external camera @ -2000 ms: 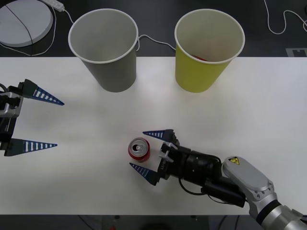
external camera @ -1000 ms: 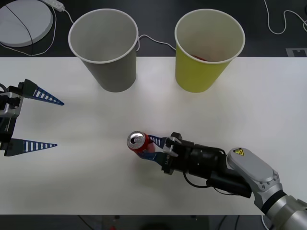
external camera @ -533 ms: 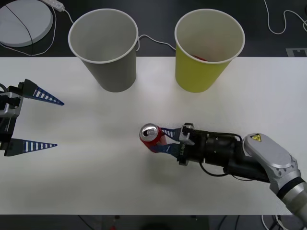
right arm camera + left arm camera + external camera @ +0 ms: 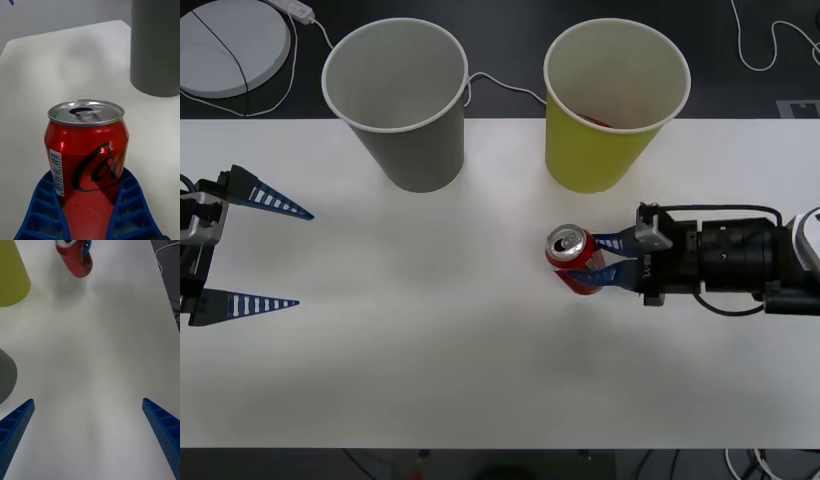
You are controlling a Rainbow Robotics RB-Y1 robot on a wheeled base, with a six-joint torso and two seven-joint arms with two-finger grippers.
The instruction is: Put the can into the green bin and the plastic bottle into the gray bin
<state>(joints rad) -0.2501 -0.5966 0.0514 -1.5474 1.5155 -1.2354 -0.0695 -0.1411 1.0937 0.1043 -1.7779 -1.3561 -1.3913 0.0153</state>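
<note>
Right gripper (image 4: 598, 262), reaching in along the bench (image 4: 480, 380) from the robot's right, is clamped on the can (image 4: 572, 259), one blue ribbed finger pressed to each side of the red body. The can is held just in front of the green bin (image 4: 612, 105), near its base and apart from it. Its long axis runs close to vertical, silver top and pull tab facing up; in the front view the top leans slightly toward the gray bin (image 4: 400, 100). The front view does not settle whether the can's base touches the bench. Left gripper (image 4: 245, 250) waits well apart from the can, by the bench's left edge, its two fingers spread wide with nothing between them.
</note>
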